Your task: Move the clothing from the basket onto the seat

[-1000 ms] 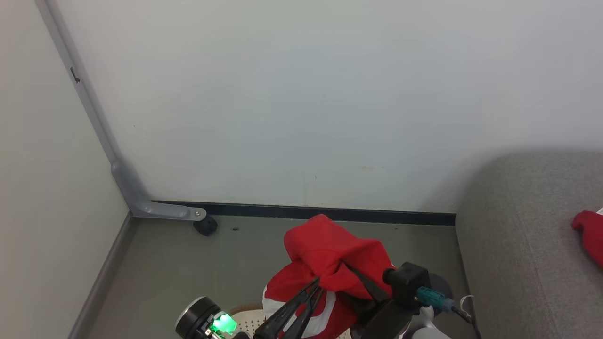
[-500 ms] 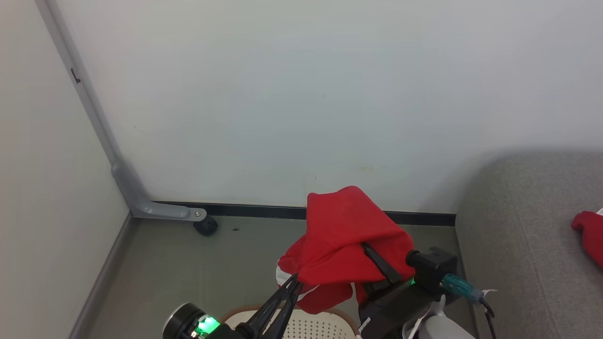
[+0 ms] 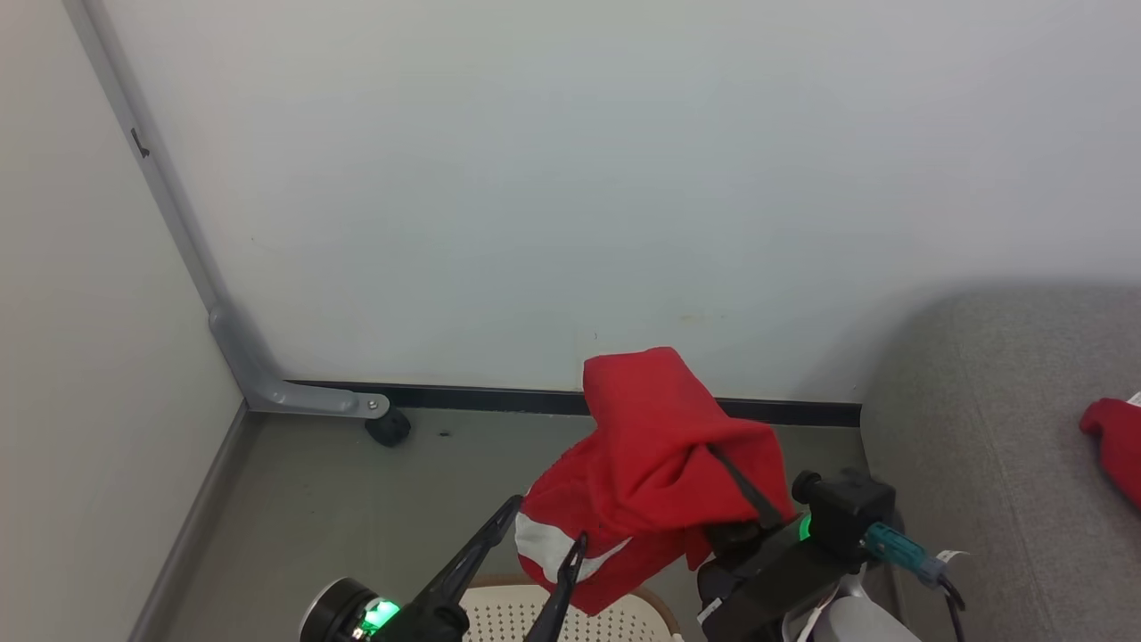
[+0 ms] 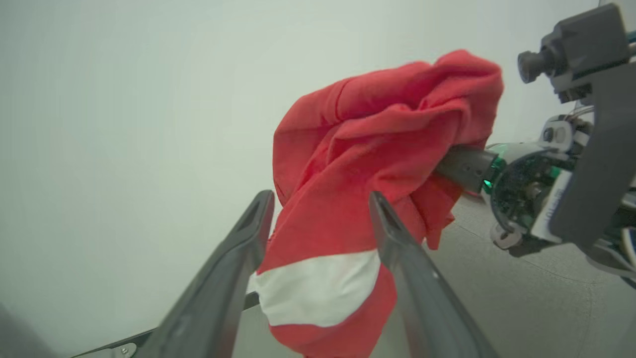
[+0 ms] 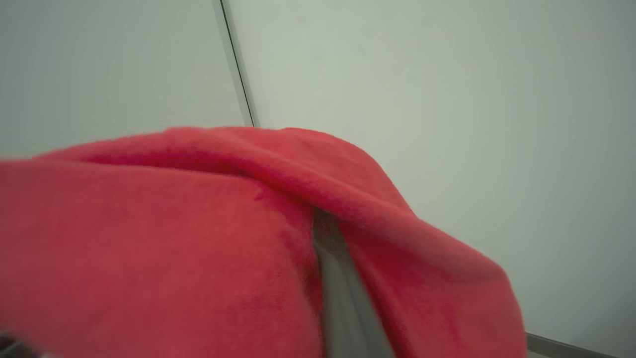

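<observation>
A black, boxy camera block [image 3: 847,510] is mounted on the right wrist. A teal plug [image 3: 887,542] is fitted just beside it, and a dark cable [image 3: 949,596] is led from the plug. A green light [image 3: 807,528] is lit against the block, above a pale grey forearm [image 3: 860,624]. Well left of the block, two long dark fingers [image 3: 468,560] are carried on a round, silver-rimmed wrist [image 3: 332,615], also lit green.

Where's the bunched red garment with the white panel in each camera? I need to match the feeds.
Head view: lower centre, the bunched red garment with a white panel, above the cream perforated basket.
Left wrist view: centre, framed by the open left gripper.
Right wrist view: lower left and centre, close to the lens.
Shared landmark: the right gripper shut on its fold.
</observation>
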Tool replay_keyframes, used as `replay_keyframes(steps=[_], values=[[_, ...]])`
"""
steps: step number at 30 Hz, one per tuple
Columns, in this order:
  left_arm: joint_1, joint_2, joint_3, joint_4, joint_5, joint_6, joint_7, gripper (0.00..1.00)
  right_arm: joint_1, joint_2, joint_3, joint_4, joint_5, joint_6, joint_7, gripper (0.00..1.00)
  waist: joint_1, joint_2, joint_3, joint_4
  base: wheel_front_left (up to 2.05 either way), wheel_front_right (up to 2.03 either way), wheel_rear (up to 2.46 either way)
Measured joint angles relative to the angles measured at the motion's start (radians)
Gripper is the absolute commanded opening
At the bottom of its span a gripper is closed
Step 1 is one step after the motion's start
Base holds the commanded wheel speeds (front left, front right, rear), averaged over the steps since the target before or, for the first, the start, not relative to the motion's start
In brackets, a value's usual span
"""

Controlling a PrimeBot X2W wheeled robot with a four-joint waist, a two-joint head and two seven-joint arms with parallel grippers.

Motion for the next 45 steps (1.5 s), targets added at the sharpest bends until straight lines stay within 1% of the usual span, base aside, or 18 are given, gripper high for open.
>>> replay_keyframes(steps=[10,14,19,23,27,34,35,38,39,42,45], values=[[0.031,0.010,0.066,0.027,-0.007,0.012,0.000,1.00,0.013,-0.032,-0.072,-0.054,-0.043,-0.009,-0.001,0.00,0.0000,0.0000,0.000,0.002,0.00,0.00,0.00],[0.039,0.013,0.115,0.036,-0.013,0.034,0.000,1.00,0.026,-0.041,-0.094,-0.081,-0.049,-0.009,-0.001,0.00,0.0000,0.0000,0.000,0.004,0.00,0.00,0.00],[0.039,0.016,0.172,0.054,-0.016,0.072,0.000,1.00,0.067,-0.053,-0.109,-0.113,-0.060,-0.009,-0.001,0.00,0.0000,0.0000,0.000,0.005,0.00,0.00,0.00],[0.043,0.004,0.216,0.058,-0.023,0.101,0.000,1.00,0.113,-0.064,-0.121,-0.146,-0.071,-0.009,-0.001,0.00,0.0000,0.0000,-0.002,0.004,0.00,0.00,0.00],[0.079,-0.001,0.254,0.058,-0.025,0.126,0.000,1.00,0.157,-0.068,-0.156,-0.167,-0.074,-0.011,-0.001,0.00,0.0000,0.0000,-0.005,-0.002,0.00,0.00,0.00],[0.116,-0.012,0.290,0.059,-0.025,0.149,0.000,1.00,0.246,-0.077,-0.227,-0.208,-0.074,-0.046,-0.001,0.00,-0.0001,0.0000,-0.010,-0.015,0.00,0.00,0.00],[0.123,-0.013,0.295,0.059,-0.025,0.151,0.000,1.00,0.257,-0.077,-0.236,-0.214,-0.074,-0.047,-0.001,0.00,0.0000,0.0000,-0.011,-0.017,0.00,0.00,0.00],[0.141,-0.019,0.299,0.057,-0.025,0.153,0.000,1.00,0.286,-0.077,-0.260,-0.226,-0.074,-0.064,-0.001,0.00,-0.0001,0.0000,-0.014,-0.022,0.00,0.00,0.00],[0.146,-0.023,0.302,0.057,-0.025,0.160,0.000,1.00,0.297,-0.077,-0.268,-0.230,-0.074,-0.068,-0.001,0.00,-0.0001,0.0000,-0.015,-0.024,0.00,0.00,0.00],[0.156,-0.028,0.317,0.054,-0.025,0.161,0.000,1.00,0.325,-0.077,-0.287,-0.232,-0.075,-0.072,-0.001,0.00,-0.0001,0.0000,-0.018,-0.030,0.00,0.00,0.00],[0.168,-0.029,0.323,0.054,-0.022,0.161,0.000,1.00,0.352,-0.075,-0.307,-0.239,-0.076,-0.084,-0.001,0.00,-0.0001,0.0000,-0.021,-0.035,0.00,0.00,0.00]])
